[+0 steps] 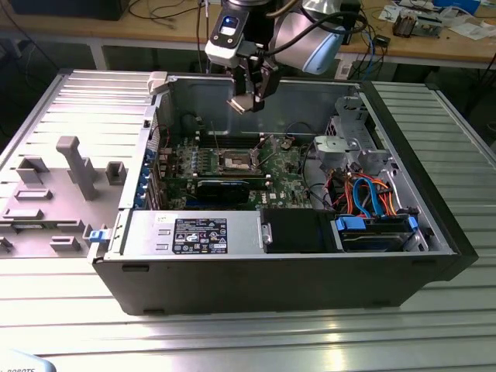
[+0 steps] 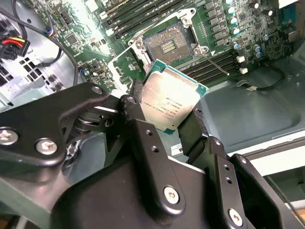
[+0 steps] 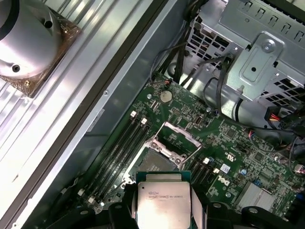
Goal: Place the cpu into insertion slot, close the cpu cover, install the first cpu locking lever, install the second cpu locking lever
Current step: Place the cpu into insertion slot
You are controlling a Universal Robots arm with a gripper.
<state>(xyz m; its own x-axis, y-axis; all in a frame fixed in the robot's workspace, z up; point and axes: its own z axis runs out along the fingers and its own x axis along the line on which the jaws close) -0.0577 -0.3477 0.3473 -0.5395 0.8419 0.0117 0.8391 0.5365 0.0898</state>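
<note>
The pincer (image 1: 249, 99) is clamping the cpu (image 2: 174, 102) by its edges and hovering above the insertion slot (image 2: 167, 45). A tilted or off-centre descent could bend the pins.

- We see the gripper (image 2: 166, 110) clamped on the cpu (image 2: 174, 102), with black fingers (image 2: 143, 129) pressing two opposite edges and the silver-grey top facing the camera.
- The cpu hangs apart from the insertion slot (image 2: 167, 46), nearer the camera than the slot and tilted relative to it.
- We find the insertion slot uncovered, its dark centre bare inside the silvery rim.
- The cpu cover (image 2: 119, 56) stands swung up at one edge of the insertion slot.
- A thin locking lever (image 2: 214, 62) juts out just beside the insertion slot.
- Long memory slots (image 2: 138, 14) flank the insertion slot on the green circuit board (image 2: 71, 28).
</note>
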